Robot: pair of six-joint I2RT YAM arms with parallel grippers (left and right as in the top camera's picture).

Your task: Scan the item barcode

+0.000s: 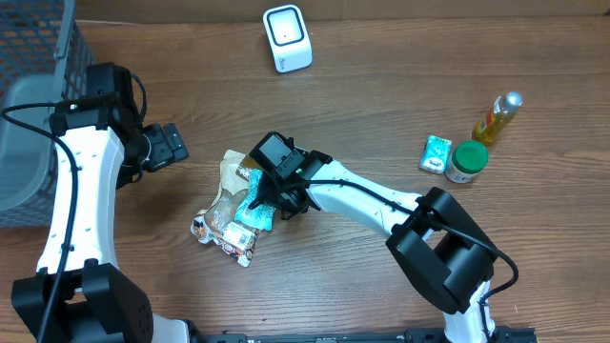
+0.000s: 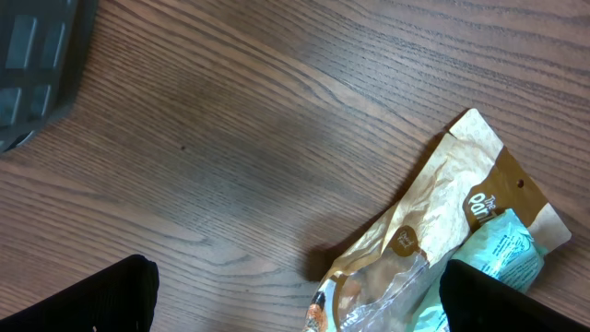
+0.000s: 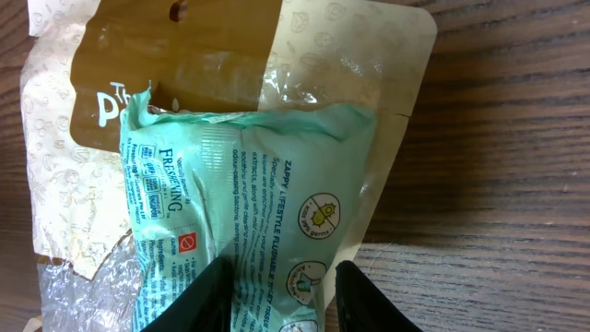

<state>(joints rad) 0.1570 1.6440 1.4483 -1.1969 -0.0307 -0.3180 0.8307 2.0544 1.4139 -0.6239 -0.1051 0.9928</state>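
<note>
Where right hand (image 3: 283, 269) hangs, teal packet (image 3: 249, 175) below

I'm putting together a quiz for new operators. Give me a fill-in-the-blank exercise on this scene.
1. The left gripper is ____ and holds nothing.
2. The mint-green packet sits between the two ____ of the right gripper.
3. The jar has a ____ lid.
4. The scanner is coloured ____.

Missing words: open; fingers; green; white.
</note>
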